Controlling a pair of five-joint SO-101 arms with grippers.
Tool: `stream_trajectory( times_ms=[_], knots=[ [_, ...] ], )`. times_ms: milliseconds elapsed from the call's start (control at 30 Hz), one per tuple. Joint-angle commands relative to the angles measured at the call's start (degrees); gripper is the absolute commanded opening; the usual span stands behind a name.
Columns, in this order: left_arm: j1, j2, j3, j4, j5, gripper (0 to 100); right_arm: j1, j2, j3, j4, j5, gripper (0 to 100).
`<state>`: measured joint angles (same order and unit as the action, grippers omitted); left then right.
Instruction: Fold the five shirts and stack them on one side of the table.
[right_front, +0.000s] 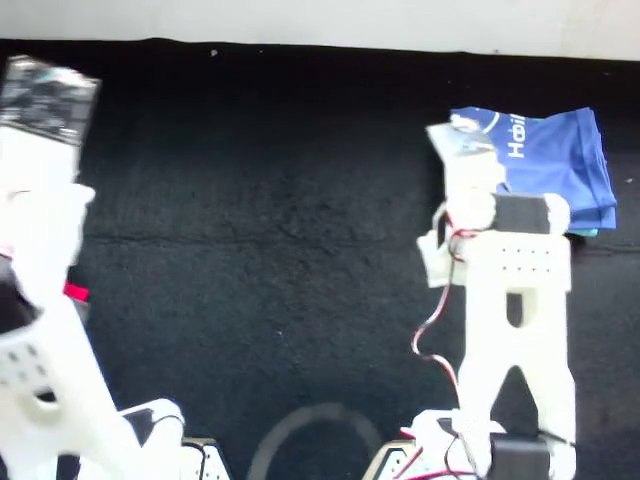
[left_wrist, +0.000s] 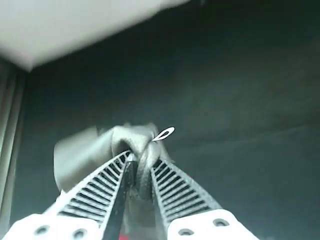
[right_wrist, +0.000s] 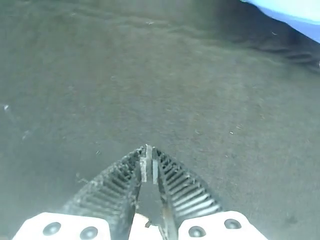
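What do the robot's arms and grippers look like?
The left arm and right arm are blocky white plastic. The right arm has black motor blocks, rows of small holes and a loose red-and-white cable. The left gripper and right gripper have black ribbed fingers on white bases with screw holes.

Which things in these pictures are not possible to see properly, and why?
Blue shirt: high view, the right arm covers one corner, so layers beneath cannot be counted; right wrist view, cut off by the edge.
Grey cloth in the left gripper: left wrist view, blurred, partly behind the fingers; its shape is unclear.
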<state>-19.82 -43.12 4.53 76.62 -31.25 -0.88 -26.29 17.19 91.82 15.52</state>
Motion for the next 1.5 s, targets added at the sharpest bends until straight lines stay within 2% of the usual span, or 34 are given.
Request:
stream_trajectory(
  times_ms=[0, 200, 433, 533, 633, 733, 800, 867, 933, 1033, 1167, 1233, 1333, 1467],
  knots=[
    [11.6, -2.1, -5.1, 0.2, 1.1, 1, 3.9, -8.2, 6.4, -4.3, -0.4, 1.2],
    [23.6, -2.1, -11.4, -1.3, 2.0, 1, 4.5, -21.2, 24.1, -10.7, -0.5, 1.2],
    [30.7, -2.1, -23.2, -4.2, 12.0, 1, 4.8, -31.4, 40.2, -19.2, -0.8, 1.2],
    [31.0, -2.2, -24.8, -0.4, 14.4, 1, 4.8, -33.2, 42.8, -21.9, -0.8, 1.5],
    [30.6, -2.2, -21.8, 6.8, 14.2, 1, 4.8, -32.9, 42.9, -23.2, -0.8, 1.6],
    [23.2, -2.5, -14.7, 13.7, 14.2, 1, 4.8, -32.1, 42.2, -22.8, -0.9, 2.4],
    [14.6, -2.2, -8.6, 15.6, 13.5, 1, 4.8, -31.1, 41.3, -22.2, -0.9, 7.0],
    [5.1, -2.2, -0.5, 15.6, 8.4, 1, 4.4, -29.5, 39.6, -21.1, -0.9, 13.5],
    [-3.5, -2.1, 9.5, 12.1, 2.0, 1, 3.3, -27.2, 36.9, -20.1, -0.9, 17.7],
    [-16.4, -2.1, 25.4, 2.2, -6.2, 1, -0.2, -22.5, 31.5, -19.3, -3.1, 16.8],
    [-29.4, -2.1, 38.2, -11.0, -14.0, 1, -10.9, -12.8, 23.0, -16.6, -8.6, 16.6],
    [-32.9, -2.1, 41.9, -14.4, -15.9, 1, -18.9, -7.4, 19.0, -15.1, -10.0, 16.6],
    [-34.2, -2.4, 45.1, -15.6, -17.8, 1, -29.8, 0.0, 15.8, -15.4, -10.2, 16.6],
    [-34.0, -2.5, 45.7, -15.4, -17.6, 1, -35.4, 8.7, 15.2, -18.3, -9.8, 16.6]
  ],
)
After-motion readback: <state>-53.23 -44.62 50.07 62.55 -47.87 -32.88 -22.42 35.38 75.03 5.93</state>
